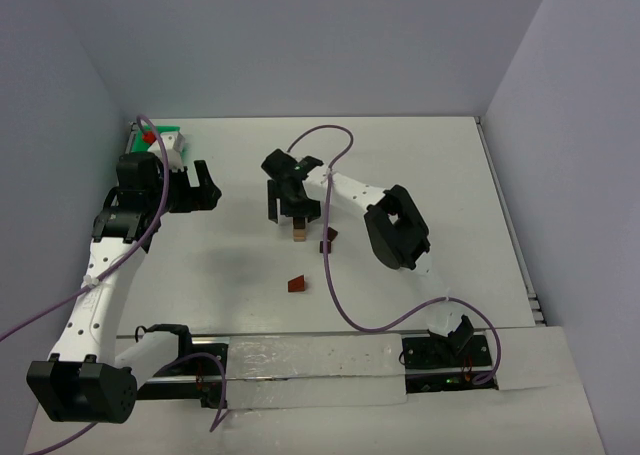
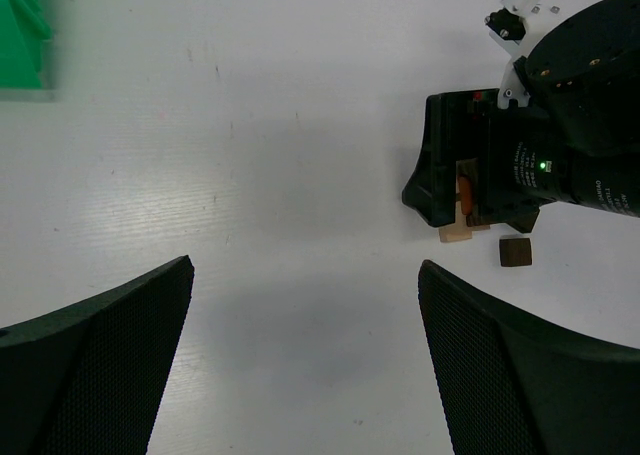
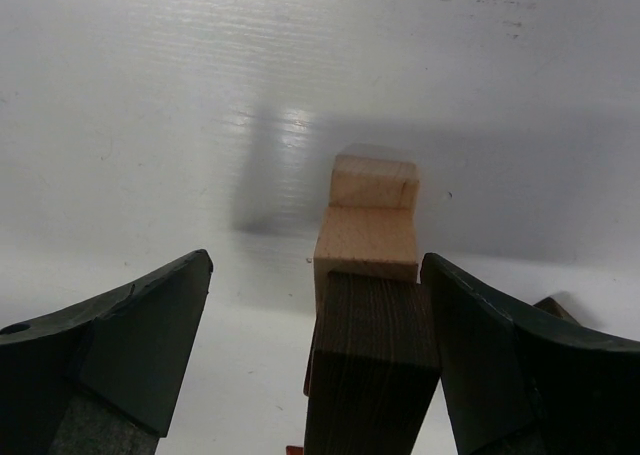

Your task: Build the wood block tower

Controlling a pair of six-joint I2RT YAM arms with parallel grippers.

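The wood block tower (image 1: 298, 233) stands mid-table as a small stack. The right wrist view shows a dark brown block (image 3: 375, 365) resting on light tan blocks (image 3: 368, 240). My right gripper (image 3: 318, 265) is open around the stack: the dark block sits close against the right finger, and the left finger stands well clear. From above, the right gripper (image 1: 292, 210) hangs directly over the stack. A loose dark brown block (image 1: 328, 243) lies just right of the tower, and a reddish-brown wedge (image 1: 298, 284) lies nearer the arms. My left gripper (image 2: 305, 355) is open and empty over bare table at the left.
A green tray (image 1: 165, 140) sits at the far left corner, behind the left arm. A purple cable loops from the right arm across the table near the loose blocks. The loose dark block (image 2: 515, 251) also shows in the left wrist view.
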